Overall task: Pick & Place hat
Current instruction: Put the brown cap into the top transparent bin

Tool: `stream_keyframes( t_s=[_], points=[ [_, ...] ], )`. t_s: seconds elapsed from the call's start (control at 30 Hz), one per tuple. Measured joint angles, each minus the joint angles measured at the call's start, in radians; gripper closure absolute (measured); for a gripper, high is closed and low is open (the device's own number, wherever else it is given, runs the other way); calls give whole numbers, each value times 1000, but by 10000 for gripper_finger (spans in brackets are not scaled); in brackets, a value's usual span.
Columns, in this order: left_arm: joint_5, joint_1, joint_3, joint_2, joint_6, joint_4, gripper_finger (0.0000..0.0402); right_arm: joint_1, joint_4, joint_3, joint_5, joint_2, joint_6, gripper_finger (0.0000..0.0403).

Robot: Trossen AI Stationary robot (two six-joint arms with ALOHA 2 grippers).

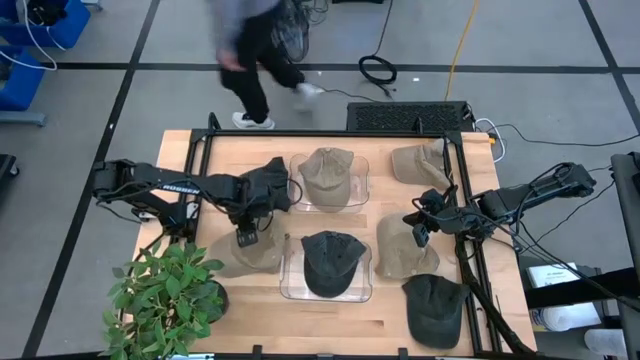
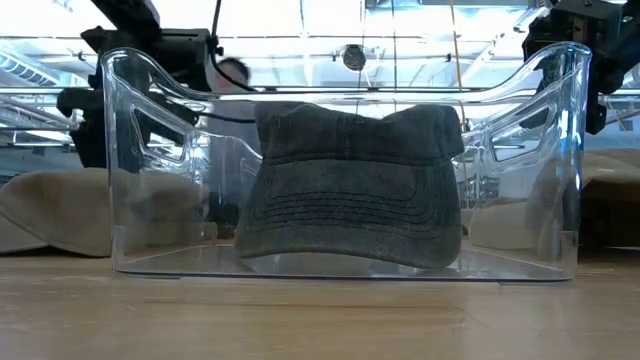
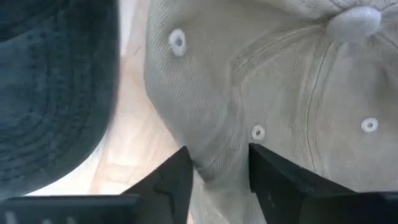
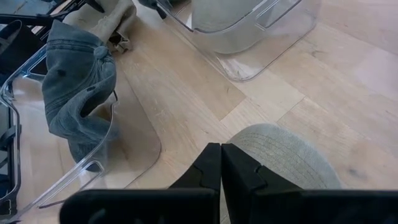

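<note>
Several hats lie on the wooden table. My left gripper (image 1: 245, 237) (image 3: 219, 152) points down onto a tan hat (image 1: 235, 258) (image 3: 280, 81) near the table's left side, closing on its crown. A dark hat (image 1: 268, 185) lies just beyond it. Two clear bins stand mid-table: the far one (image 1: 362, 182) holds a tan hat (image 1: 327, 175), the near one (image 1: 288, 280) (image 2: 140, 150) a dark hat (image 1: 331, 262) (image 2: 350, 190). My right gripper (image 1: 420, 228) (image 4: 221, 149) is shut, hovering by the brim of another tan hat (image 1: 405, 248) (image 4: 280, 162). My left gripper is closing on a raised fold of the tan hat's crown (image 3: 219, 165), close to an eyelet (image 3: 257, 132), between its two fingers (image 3: 174, 180). The fingers come from above, pointing down. The hat rests on the table.
A tan hat (image 1: 420, 160) lies far right and a dark hat (image 1: 435, 305) near right. A potted plant (image 1: 165, 295) stands at the near left corner. A black frame (image 1: 205, 150) runs along the table's edges. A person (image 1: 255, 50) walks beyond the far edge.
</note>
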Motion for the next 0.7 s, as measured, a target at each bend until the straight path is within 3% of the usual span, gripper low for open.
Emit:
stream_keyframes(
  t_s=[0.2,0.43,0.7],
  points=[
    [56,-33,1,0,1,45,382,0,0,0,0,0,-17,402],
    [65,-62,6,-29,-65,-1,395,0,0,0,0,0,-44,402],
    [13,-62,77,-175,-207,-178,396,0,0,0,0,0,-60,402]
  ],
)
